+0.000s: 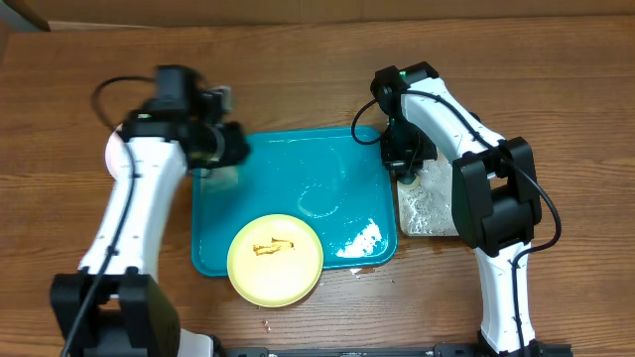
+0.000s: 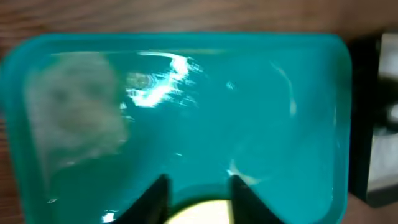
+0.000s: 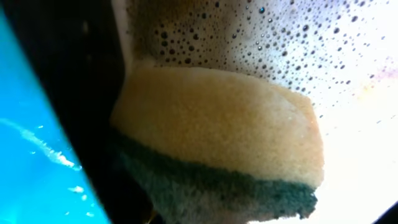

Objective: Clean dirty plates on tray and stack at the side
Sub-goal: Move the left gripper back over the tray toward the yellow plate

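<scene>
Sponge (image 3: 217, 118) sits by the closed right pincer (image 1: 407, 171); left pincer (image 2: 198, 185) gapes partway above the tray (image 1: 288, 169), lengthwise left-to-right.

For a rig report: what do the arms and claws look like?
Both the left arm and right arm have white shells, black joints and black cables looping alongside. The right arm carries a small green light. The left claw has black fingers.
</scene>
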Robot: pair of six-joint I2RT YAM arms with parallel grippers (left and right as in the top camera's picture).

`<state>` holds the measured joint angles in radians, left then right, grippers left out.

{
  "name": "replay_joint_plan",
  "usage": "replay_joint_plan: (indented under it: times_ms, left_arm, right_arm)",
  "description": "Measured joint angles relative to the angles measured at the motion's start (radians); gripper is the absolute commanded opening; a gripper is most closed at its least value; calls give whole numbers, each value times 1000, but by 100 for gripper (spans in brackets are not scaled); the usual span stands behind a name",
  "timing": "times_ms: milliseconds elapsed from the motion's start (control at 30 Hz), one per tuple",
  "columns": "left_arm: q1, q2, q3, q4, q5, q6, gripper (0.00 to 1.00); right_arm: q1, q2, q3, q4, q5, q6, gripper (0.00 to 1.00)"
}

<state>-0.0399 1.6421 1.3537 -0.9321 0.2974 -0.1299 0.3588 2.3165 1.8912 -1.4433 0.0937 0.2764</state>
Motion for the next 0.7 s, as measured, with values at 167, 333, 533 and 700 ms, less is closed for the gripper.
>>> replay_joint_plan:
  times_ms: [167, 333, 533, 700]
  left_arm:
    - [-101, 0, 0, -21, -55, -7, 4]
    - [-106, 0, 0, -95, -86, -20, 4]
    - [-108, 0, -41, -98, -128, -28, 4]
    - [-132, 0, -165, -75, -127, -28, 4]
  right_arm:
    - [0, 0, 91, -59, 17, 8, 4]
    - [0, 0, 192, -129, 24, 12, 4]
    - [0, 0, 255, -148, 26, 12, 4]
    - [0, 0, 298, -176, 26, 13, 4]
